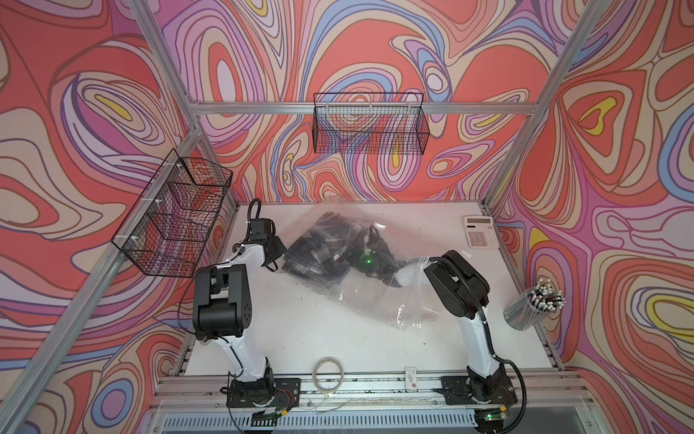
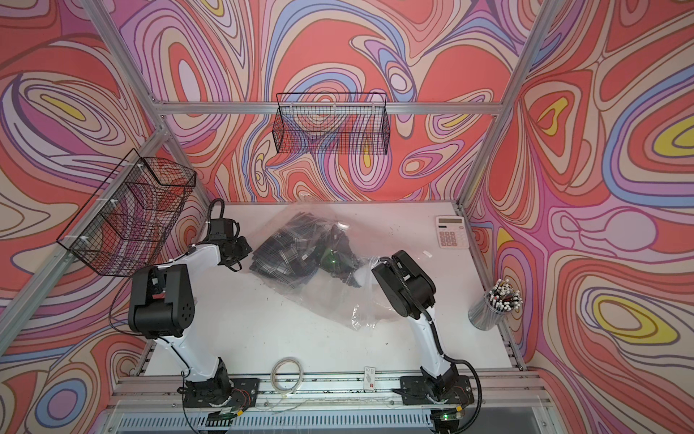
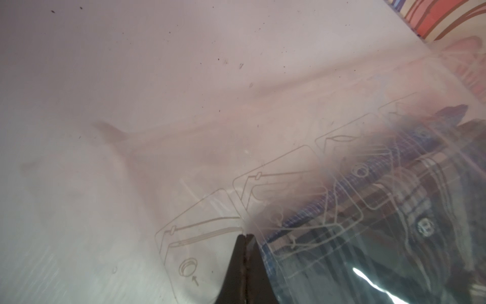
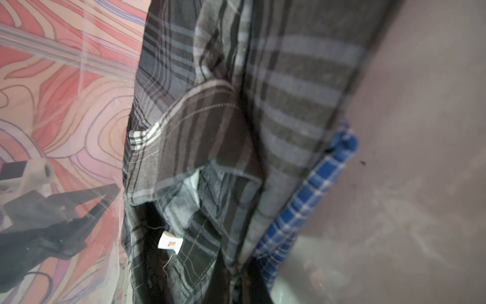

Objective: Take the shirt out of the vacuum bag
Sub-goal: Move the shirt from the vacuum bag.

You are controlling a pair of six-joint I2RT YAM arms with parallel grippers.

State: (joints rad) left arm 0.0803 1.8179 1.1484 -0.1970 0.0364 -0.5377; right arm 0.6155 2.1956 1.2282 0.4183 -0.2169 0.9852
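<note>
Clear vacuum bag (image 1: 375,300) lies diagonally mid-worktop (image 1: 300,338), long axis running from far edge toward right edge. Plaid shirt (image 1: 315,248) bunched in its far end. Right gripper (image 4: 238,284) inside bag, clamped tight on shirt fabric. Left gripper (image 3: 244,235) pinches bag film, shirt-end side. Likely pull: along axis toward right arm.

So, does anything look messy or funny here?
Yes. The vacuum bag lies crumpled and slanted across the table, with the plaid shirt bunched up inside. The right wrist view also shows a blue checked cloth tucked against the shirt.
</note>
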